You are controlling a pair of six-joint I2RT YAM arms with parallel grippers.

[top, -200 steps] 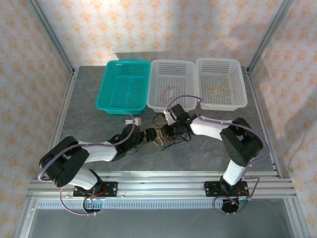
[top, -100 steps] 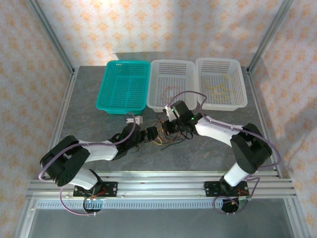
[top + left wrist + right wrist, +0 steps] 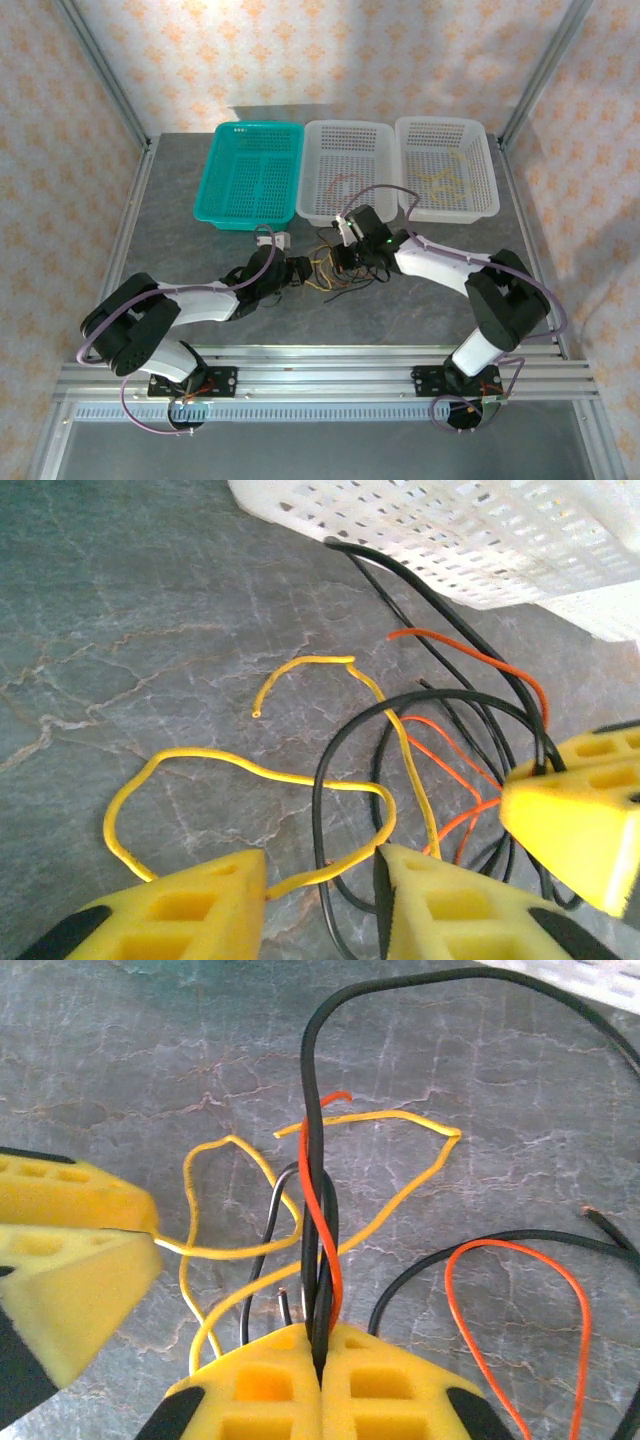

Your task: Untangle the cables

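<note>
Table point(image 3: 170, 250) comes first, big and grey like stone. On its far side I count three baskets in a row: one teal basket point(image 3: 250, 180), one middle white basket point(image 3: 370, 150) and one right white basket point(image 3: 445, 135), which has a yellow wire point(image 3: 440, 183) curled up inside. There are two arms, the left arm point(image 3: 190, 305) and the right arm point(image 3: 440, 265), and their tips come close together just in front of the middle white basket. The tangle lies on the table between the two grippers. From above it is too small and too covered to sort out. Up close I count one yellow cable point(image 3: 320, 661), one orange-red cable point(image 3: 510, 1244) and a black cable point(image 3: 308, 1070). The black strands cross so much that I cannot tell if they are one wire or more. The right gripper point(image 3: 320, 1345) has its pads pressed tight on the black cable and the orange-red cable, and the pinched bits are hidden inside. The orange-red loop is cut off at the bottom of the right wrist view. The left gripper point(image 3: 322, 860) has its fingers apart, with the yellow cable lying across the gap. One bend of it goes out of sight under a finger.
</note>
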